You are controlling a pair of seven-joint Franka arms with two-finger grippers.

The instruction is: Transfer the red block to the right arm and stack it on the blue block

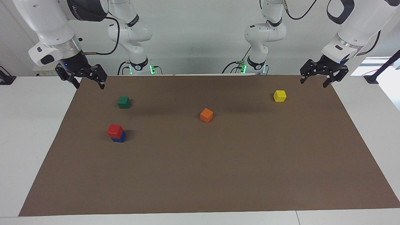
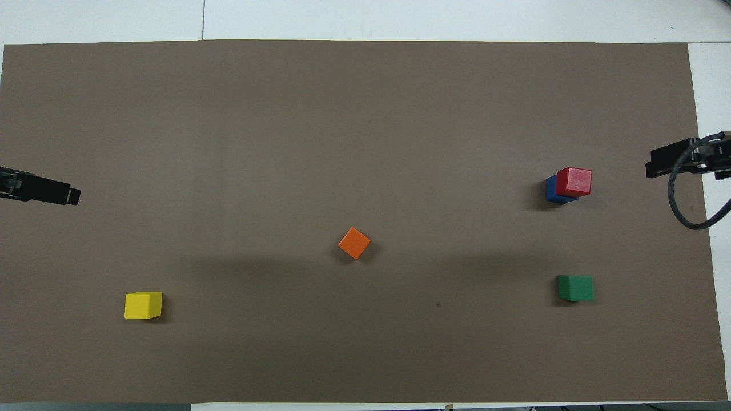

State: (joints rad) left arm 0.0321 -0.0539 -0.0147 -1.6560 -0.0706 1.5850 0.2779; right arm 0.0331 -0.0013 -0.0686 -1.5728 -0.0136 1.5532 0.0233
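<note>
The red block (image 1: 114, 130) sits on top of the blue block (image 1: 120, 138), slightly offset, toward the right arm's end of the brown mat; the stack also shows in the overhead view, red block (image 2: 574, 181) on blue block (image 2: 553, 189). My right gripper (image 1: 89, 83) is open and empty, raised over the mat's short side at the right arm, about midway along it, apart from the stack; its tip shows in the overhead view (image 2: 657, 164). My left gripper (image 1: 314, 82) is open and empty, raised over the mat's opposite short side, about midway along it; it also shows in the overhead view (image 2: 68, 196).
A green block (image 1: 124, 102) lies nearer to the robots than the stack. An orange block (image 1: 206, 115) lies mid-mat. A yellow block (image 1: 279, 96) lies toward the left arm's end, near the robots. The brown mat (image 1: 218, 175) covers the white table.
</note>
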